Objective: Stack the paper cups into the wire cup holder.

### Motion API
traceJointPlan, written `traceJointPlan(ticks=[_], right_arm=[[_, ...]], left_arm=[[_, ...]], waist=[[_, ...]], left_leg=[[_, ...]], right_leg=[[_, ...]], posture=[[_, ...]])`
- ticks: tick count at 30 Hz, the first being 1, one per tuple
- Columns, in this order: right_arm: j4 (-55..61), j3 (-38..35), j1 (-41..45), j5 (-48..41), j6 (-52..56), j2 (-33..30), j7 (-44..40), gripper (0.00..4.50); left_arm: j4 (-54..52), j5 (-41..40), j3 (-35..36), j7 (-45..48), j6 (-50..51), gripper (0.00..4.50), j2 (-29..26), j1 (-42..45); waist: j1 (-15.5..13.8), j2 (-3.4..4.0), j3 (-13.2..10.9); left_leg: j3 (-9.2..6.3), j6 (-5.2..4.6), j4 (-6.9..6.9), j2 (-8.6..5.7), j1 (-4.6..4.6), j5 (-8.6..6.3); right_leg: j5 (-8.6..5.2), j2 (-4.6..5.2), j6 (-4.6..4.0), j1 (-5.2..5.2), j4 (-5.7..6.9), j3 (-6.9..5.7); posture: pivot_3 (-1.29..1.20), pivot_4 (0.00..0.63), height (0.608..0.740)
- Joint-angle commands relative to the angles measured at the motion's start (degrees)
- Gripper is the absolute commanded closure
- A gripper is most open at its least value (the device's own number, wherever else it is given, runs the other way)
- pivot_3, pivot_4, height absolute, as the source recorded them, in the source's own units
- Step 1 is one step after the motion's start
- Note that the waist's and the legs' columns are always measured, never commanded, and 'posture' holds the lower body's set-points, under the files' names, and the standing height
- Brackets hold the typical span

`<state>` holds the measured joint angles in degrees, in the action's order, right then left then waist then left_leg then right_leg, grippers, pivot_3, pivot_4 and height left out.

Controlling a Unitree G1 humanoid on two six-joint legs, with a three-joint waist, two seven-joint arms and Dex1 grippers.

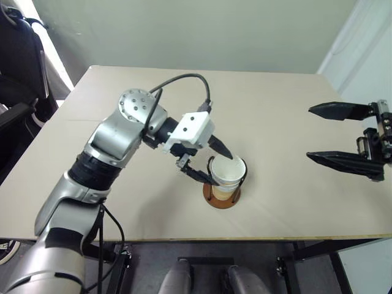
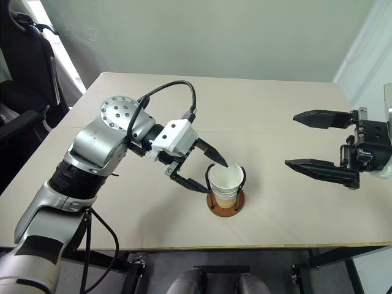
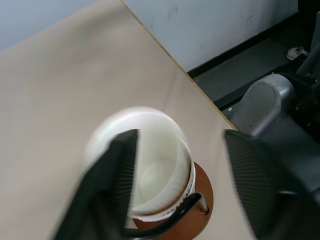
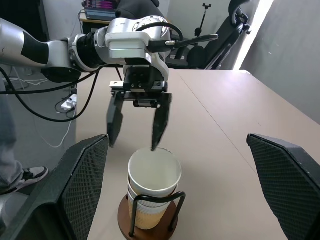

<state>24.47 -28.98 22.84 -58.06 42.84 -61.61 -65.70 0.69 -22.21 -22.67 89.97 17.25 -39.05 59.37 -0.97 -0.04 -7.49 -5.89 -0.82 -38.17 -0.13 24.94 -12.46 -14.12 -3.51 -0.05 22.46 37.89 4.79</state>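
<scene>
The paper cups (image 4: 152,192) sit nested in the wire cup holder (image 4: 148,220) directly under the left hand (image 4: 136,145), whose fingers stand released about the top rim. Right hand (image 2: 318,142) gapes empty. Cups look light, crushable; grip gently by the rim.

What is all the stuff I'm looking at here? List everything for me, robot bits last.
paper cups: a nested stack, at least two rims visible, exact count unclear; white inside, yellow-tan outside; sitting in the wire cup holder.
wire cup holder: one; reddish-brown round base with black wire loops; near the table's front edge.
table: one; beige top.
office chair: one; black; beyond the table's left corner.
person's leg and shoe: one; grey trousers, dark and white shoe; on the floor beside the table, in the right wrist view.
left gripper: one; black jaws open, one on each side of the top cup's rim.
right gripper: one; black jaws wide open, above the table's right side, holding nothing.
</scene>
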Motion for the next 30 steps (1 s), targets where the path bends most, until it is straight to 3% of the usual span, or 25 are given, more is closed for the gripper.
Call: traceJointPlan(ticks=[1, 6, 14, 21, 25, 30], right_arm=[[-0.27, -1.09, 0.19, 0.79, -1.6, -1.11, -0.06, 0.0], [-2.62, 1.84, -1.79, 7.27, -4.67, -2.23, -1.28, 0.0], [-4.58, -3.04, -12.84, 9.72, -6.03, -3.45, -8.4, 0.0], [-7.85, -8.47, -20.73, 13.5, -5.63, -4.88, -11.83, 0.0], [-10.41, -9.01, -21.59, 15.16, -6.99, -5.77, -12.78, 0.0], [-13.35, -2.68, -15.56, 15.73, -8.47, -6.21, -12.71, 0.0]], left_arm=[[0.94, -0.06, 3.87, -1.6, -0.02, 0.02, 1.08, 0.45], [1.68, -1.41, 11.32, -8.31, 2.42, 0.02, 0.16, -1.7], [2.2, -5.7, 25.33, -5.34, 8.98, 0.02, -17.12, -18.67], [1.3, -14.47, 40.62, -3.71, 18.5, 0.02, -24.59, -34.56], [-0.72, -16.05, 44.39, -3.93, 19.54, 0.02, -25.92, -40.6], [-3.69, -17.68, 45.62, -6.32, 21.15, 0.02, -25.5, -42.47]], waist=[[0.0, 0.0, 0.0], [0.02, 0.0, 0.0], [0.51, 0.11, 0.01], [-0.05, 0.08, 0.02], [0.14, 0.09, 0.03], [0.42, 0.09, 0.03]], left_leg=[[-0.01, 0.0, 0.0, 0.0, 0.0, 0.0], [0.0, -0.01, 0.0, 0.0, -0.01, 0.0], [0.04, 0.07, 0.17, 0.05, -0.01, 0.03], [0.02, 0.0, 0.1, -0.02, 0.02, -0.07], [0.05, 0.09, 0.12, -0.03, -0.09, -0.17], [0.03, 0.17, 0.11, -0.01, -0.24, -0.06]], right_leg=[[0.0, 0.0, 0.0, 0.0, 0.0, 0.0], [0.01, 0.0, 0.02, 0.0, 0.0, 0.0], [-0.13, -0.06, 0.01, 0.1, -0.02, 0.02], [-0.16, 0.05, -0.1, 0.06, -0.03, 0.06], [-0.24, 0.06, -0.31, 0.06, 0.02, 0.06], [-0.15, 0.03, -0.59, 0.0, 0.04, 0.06]], posture=[[0.0, 0.15, 0.74], [0.0, 0.15, 0.74], [0.0, 0.15, 0.74], [0.0, 0.15, 0.74], [0.0, 0.15, 0.74], [0.0, 0.15, 0.74]])
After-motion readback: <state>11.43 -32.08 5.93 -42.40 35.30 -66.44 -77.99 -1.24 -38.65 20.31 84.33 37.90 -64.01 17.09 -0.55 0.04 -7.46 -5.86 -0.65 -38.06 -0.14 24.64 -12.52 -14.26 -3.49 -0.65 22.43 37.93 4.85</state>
